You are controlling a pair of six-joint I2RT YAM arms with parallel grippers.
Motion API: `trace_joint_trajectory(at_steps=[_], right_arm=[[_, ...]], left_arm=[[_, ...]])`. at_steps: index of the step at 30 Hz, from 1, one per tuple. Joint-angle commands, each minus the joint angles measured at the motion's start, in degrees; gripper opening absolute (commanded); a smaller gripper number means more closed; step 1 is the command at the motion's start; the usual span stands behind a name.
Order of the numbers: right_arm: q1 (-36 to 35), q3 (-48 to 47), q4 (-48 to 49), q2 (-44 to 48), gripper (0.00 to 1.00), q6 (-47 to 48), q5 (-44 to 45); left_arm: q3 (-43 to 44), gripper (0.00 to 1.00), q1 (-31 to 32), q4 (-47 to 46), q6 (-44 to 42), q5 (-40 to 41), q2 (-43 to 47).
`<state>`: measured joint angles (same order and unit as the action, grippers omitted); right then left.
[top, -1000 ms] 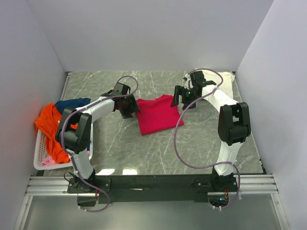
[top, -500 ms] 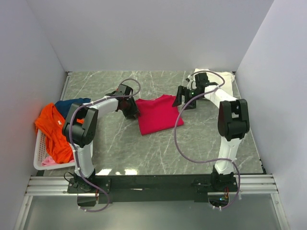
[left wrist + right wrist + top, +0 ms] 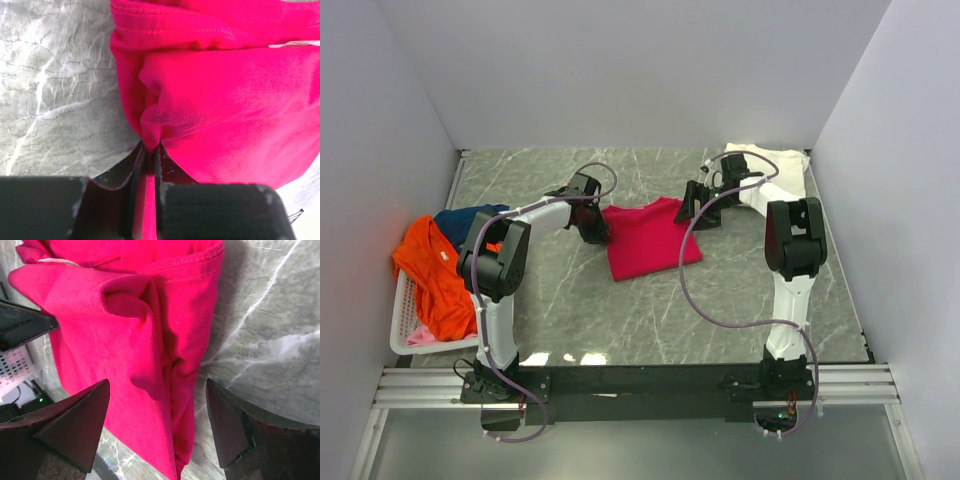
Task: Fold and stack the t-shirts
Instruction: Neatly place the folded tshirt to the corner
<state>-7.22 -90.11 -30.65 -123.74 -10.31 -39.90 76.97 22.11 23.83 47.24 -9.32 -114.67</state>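
Note:
A crimson-pink t-shirt (image 3: 650, 238) lies folded in the middle of the table. My left gripper (image 3: 597, 228) is at its left edge, shut on a pinched fold of the pink cloth (image 3: 149, 142). My right gripper (image 3: 698, 208) stands open at the shirt's right edge, and the bunched hem (image 3: 165, 355) lies between its two dark fingers (image 3: 75, 425) without touching them. A small white neck label (image 3: 295, 44) shows near the collar. A cream-white t-shirt (image 3: 770, 165) lies at the back right, partly hidden by the right arm.
A white slatted basket (image 3: 405, 335) sits at the table's left edge with an orange tee (image 3: 430, 275), a navy one (image 3: 470, 215) and a bit of pale pink cloth (image 3: 420, 337) spilling from it. Walls close in the back and both sides.
My left gripper has closed on the pink shirt's left edge. The right gripper has come down at the shirt's right edge and stays open.

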Motion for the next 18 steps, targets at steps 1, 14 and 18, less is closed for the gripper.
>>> trace_joint_trajectory(at_steps=[1,14,18], right_arm=[[0.28,-2.09,1.82,-1.76,0.83,0.99,-2.72],[-6.83,2.3,5.34,-3.52,0.75,-0.5,-0.71],[-8.68,0.72,5.52,-4.22,0.68,-1.82,0.79]], left_arm=[[0.29,0.12,0.04,0.95,-1.19,1.15,-1.87],[-3.23,0.06,0.04,-2.3,-0.4,-1.22,-2.66],[-4.02,0.06,0.04,-2.83,-0.57,-1.66,-2.22]])
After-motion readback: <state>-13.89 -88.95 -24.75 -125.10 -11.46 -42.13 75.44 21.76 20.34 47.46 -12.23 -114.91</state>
